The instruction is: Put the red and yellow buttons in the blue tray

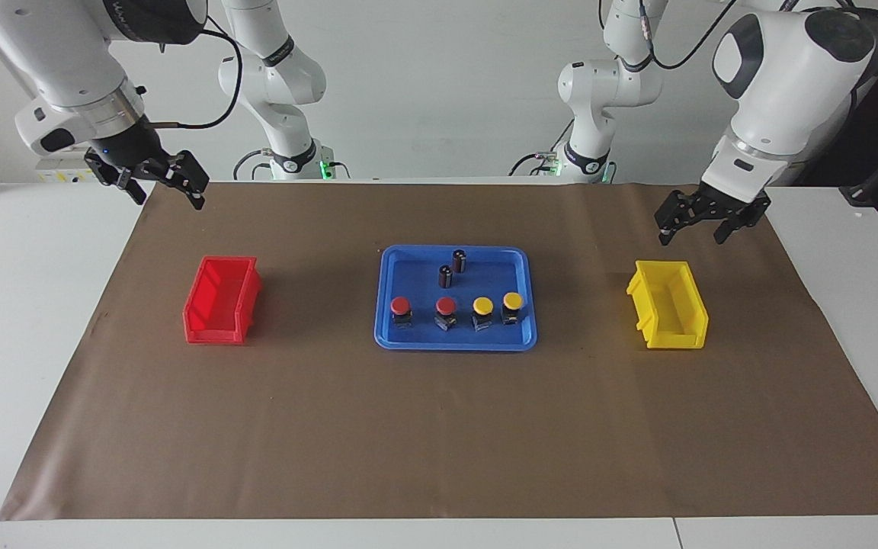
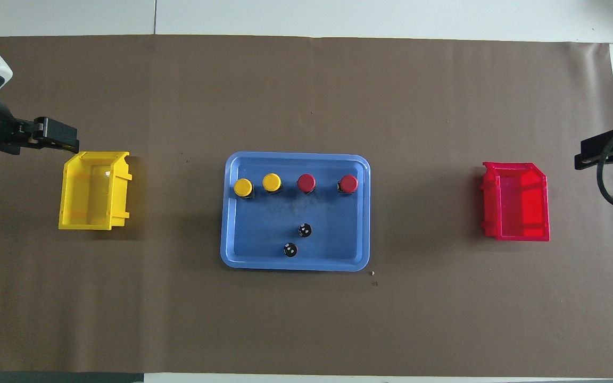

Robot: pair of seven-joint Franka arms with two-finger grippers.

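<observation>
The blue tray [image 1: 416,274] lies in the middle of the brown paper, also in the overhead view [image 2: 264,234]. In it stand two red buttons [image 1: 401,307] [image 1: 446,307] and two yellow buttons [image 1: 482,307] [image 1: 513,302], in a row along the tray's edge farther from the robots. The overhead view shows the same reds [image 2: 348,183] [image 2: 306,182] and yellows [image 2: 272,182] [image 2: 243,187]. My left gripper [image 1: 692,236] [image 2: 59,137] hangs open and empty over the paper by the yellow bin. My right gripper [image 1: 169,200] [image 2: 588,157] hangs open and empty over the paper's edge near the red bin.
Two dark capless cylinders [image 1: 459,260] [image 1: 446,275] stand in the tray nearer the robots. A red bin [image 1: 222,300] [image 2: 516,201] sits toward the right arm's end. A yellow bin [image 1: 669,305] [image 2: 93,190] sits toward the left arm's end. Both bins look empty.
</observation>
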